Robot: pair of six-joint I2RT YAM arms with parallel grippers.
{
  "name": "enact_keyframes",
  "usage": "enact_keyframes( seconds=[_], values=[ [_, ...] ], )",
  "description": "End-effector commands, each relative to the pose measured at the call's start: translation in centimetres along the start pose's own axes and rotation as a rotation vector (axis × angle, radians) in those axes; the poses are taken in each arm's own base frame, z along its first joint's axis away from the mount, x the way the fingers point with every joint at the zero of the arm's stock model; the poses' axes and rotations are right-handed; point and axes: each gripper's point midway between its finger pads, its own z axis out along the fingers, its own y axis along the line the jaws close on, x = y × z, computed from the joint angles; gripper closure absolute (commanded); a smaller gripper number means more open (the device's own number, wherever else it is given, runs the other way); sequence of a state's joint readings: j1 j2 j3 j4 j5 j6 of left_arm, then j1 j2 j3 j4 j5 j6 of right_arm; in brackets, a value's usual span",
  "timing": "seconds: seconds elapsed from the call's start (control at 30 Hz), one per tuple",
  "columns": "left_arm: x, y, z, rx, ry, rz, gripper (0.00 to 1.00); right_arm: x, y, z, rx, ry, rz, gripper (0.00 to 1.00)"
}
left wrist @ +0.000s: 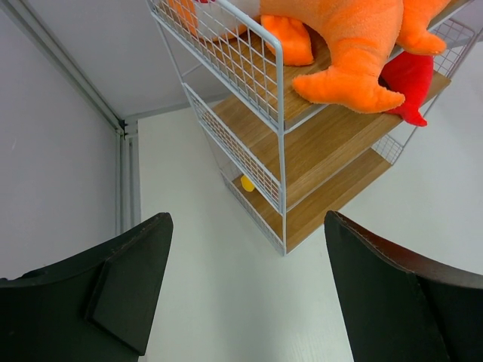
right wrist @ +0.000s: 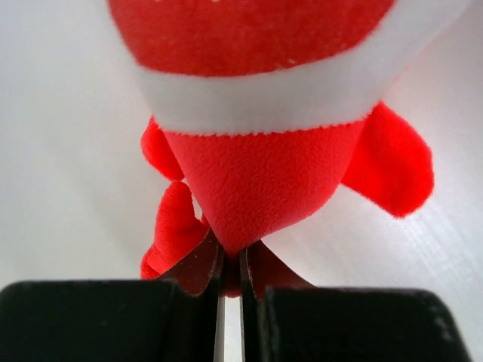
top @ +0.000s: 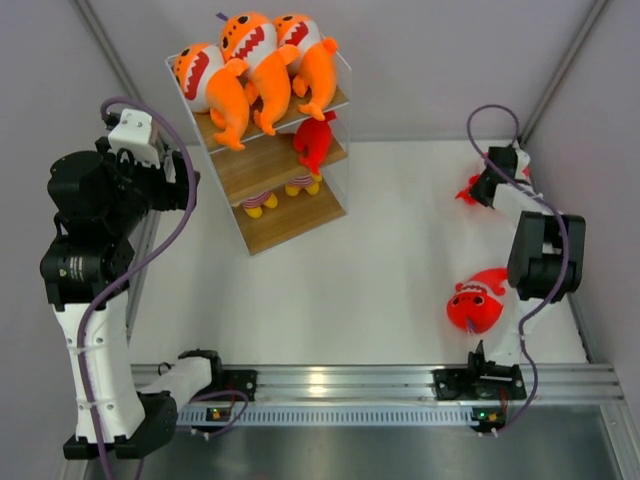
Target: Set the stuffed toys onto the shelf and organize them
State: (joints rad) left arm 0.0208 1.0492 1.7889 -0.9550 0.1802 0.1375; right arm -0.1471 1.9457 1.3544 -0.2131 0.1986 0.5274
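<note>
Counted six on shelf (top: pixel 300 222): three orange sharks (top: pixel 262 70), red shark (top: pixel 315 138), two yellow-footed toys. Found right claw (right wrist: pixel 231 256) pinching second red (right wrist: pixel 260 181), left claw (left wrist: pixel 247 249) spread; third red (top: pixel 476 303) loose, right edge.

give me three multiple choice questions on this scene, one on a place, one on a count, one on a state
1. Which board of the shelf holds a red shark? A) top B) middle C) bottom
2. How many orange sharks sit on the top board? A) three B) one C) five
3. The right gripper is: A) open, empty B) shut on an orange shark C) shut on a second red shark

Answers: 1 B, it sits under the top board, above the bottom one. 2 A, three orange bodies lie side by side. 3 C, its fingers pinch red plush.
</note>
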Motion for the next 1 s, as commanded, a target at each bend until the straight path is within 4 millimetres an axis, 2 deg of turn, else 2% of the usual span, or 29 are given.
enact_keyframes(
  seconds=[0.0,0.03,0.07,0.1,0.13,0.17,0.2,0.23,0.27,0.3,0.33,0.37,0.4,0.47,0.5,0.57,0.6,0.67,0.7,0.73,0.8,0.9,0.97],
  values=[
    [-0.9,-0.2,-0.8,0.007,-0.037,0.011,0.13,2.8,8.6,-8.2,-0.294,-0.049,-0.287,1.00],
    [-0.8,-0.2,-0.9,0.009,-0.037,0.010,0.13,3.9,9.3,-10.3,-0.331,-0.055,-0.317,1.00],
    [-0.5,-0.3,-0.7,0.012,-0.028,0.009,0.13,7.0,10.6,-11.8,-0.371,-0.031,-0.375,1.00],
    [-0.5,-0.3,-0.7,0.013,-0.028,0.011,0.13,8.7,10.3,-12.5,-0.362,-0.021,-0.402,1.00],
    [-0.4,-0.3,-0.9,0.012,-0.027,0.011,0.13,11.2,9.0,-13.3,-0.353,0.006,-0.430,1.00],
    [-0.2,-0.4,-0.8,0.017,-0.021,0.013,0.13,14.4,10.0,-14.8,-0.401,0.042,-0.492,1.00],
    [-0.1,-0.4,-0.8,0.017,-0.021,0.014,0.12,17.3,9.1,-15.4,-0.414,0.097,-0.541,1.00],
    [0.0,-0.5,-0.7,0.022,-0.019,0.014,0.12,18.6,9.4,-16.7,-0.451,0.115,-0.579,1.00],
    [0.0,-0.5,-0.6,0.024,-0.018,0.012,0.12,21.4,10.1,-18.5,-0.510,0.146,-0.680,1.00],
    [0.3,-0.6,-0.4,0.030,-0.010,0.010,0.12,23.0,9.7,-19.4,-0.519,0.169,-0.742,1.00],
    [0.4,-0.6,-0.5,0.030,-0.010,0.010,0.12,24.3,8.5,-20.5,-0.509,0.192,-0.803,1.00],
    [0.3,-0.7,-0.5,0.031,-0.011,0.009,0.12,26.4,8.5,-22.3,-0.546,0.200,-0.881,1.00],
    [0.5,-0.7,-0.5,0.035,-0.009,0.008,0.12,28.2,7.3,-23.1,-0.569,0.233,-0.932,1.00],
    [0.4,-0.8,-0.7,0.036,-0.012,0.009,0.12,29.7,7.0,-25.5,-0.671,0.238,-0.977,1.00],
    [0.4,-0.8,-0.8,0.037,-0.015,0.010,0.12,31.2,6.0,-25.9,-0.717,0.286,-1.001,0.95],
    [0.4,-0.9,-0.7,0.042,-0.014,0.005,0.12,31.8,6.2,-27.0,-0.779,0.291,-1.018,0.88],
    [0.3,-1.0,-0.8,0.044,-0.016,0.004,0.12,31.9,6.3,-27.1,-0.784,0.294,-1.025,0.79],
    [0.2,-1.1,-0.9,0.050,-0.023,0.003,0.12,32.0,6.3,-27.0,-0.750,0.288,-1.027,0.68],
    [0.3,-1.1,-0.9,0.050,-0.020,0.002,0.12,31.3,5.9,-26.4,-0.676,0.271,-1.026,0.60],
    [0.2,-1.1,-1.1,0.047,-0.027,0.007,0.12,31.3,5.4,-25.7,-0.617,0.282,-1.024,0.56],
    [0.1,-1.0,-1.5,0.039,-0.032,0.011,0.12,31.3,4.4,-25.2,-0.538,0.309,-0.995,0.54],
    [0.2,-0.9,-1.6,0.033,-0.033,0.013,0.12,32.6,3.6,-25.1,-0.536,0.357,-0.927,0.47],
    [0.2,-1.0,-1.7,0.037,-0.033,0.013,0.12,32.6,4.0,-25.0,-0.539,0.335,-0.869,0.45]
  ],
)
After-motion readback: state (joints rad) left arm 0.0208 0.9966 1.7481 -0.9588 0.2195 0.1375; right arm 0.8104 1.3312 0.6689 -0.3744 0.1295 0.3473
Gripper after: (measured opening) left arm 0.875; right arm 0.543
